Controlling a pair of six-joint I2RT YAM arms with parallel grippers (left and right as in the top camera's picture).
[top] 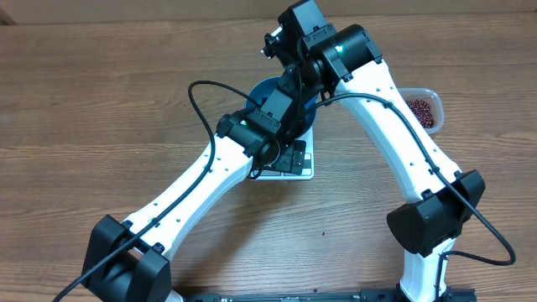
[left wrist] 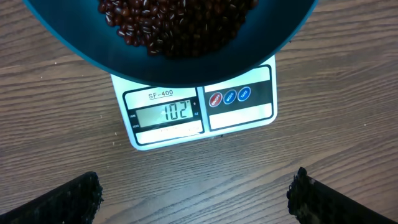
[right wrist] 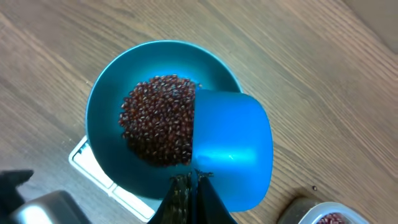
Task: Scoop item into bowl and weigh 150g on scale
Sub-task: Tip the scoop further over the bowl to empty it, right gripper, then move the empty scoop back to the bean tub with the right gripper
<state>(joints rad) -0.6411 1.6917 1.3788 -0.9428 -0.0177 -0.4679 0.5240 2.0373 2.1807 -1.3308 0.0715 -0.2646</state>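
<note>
Pinching the upturned scoop (right wrist: 233,146), the right hand (right wrist: 189,186) hangs over glossy red-brown beans (right wrist: 158,124), left hand (left wrist: 193,199) spread.

- My left arm (top: 193,189) reaches up and inward from the near-left base, with its wrist pointing down.
- The left gripper (left wrist: 199,199) has its jaws spread wide and holds nothing. I see a fingertip at each bottom corner of its wrist view.
- My right arm (top: 411,143) arches in from the near-right base, and its wrist crosses above the left one.
- The right gripper (right wrist: 189,196) is pinched tight on the scoop (right wrist: 233,149) handle.
</note>
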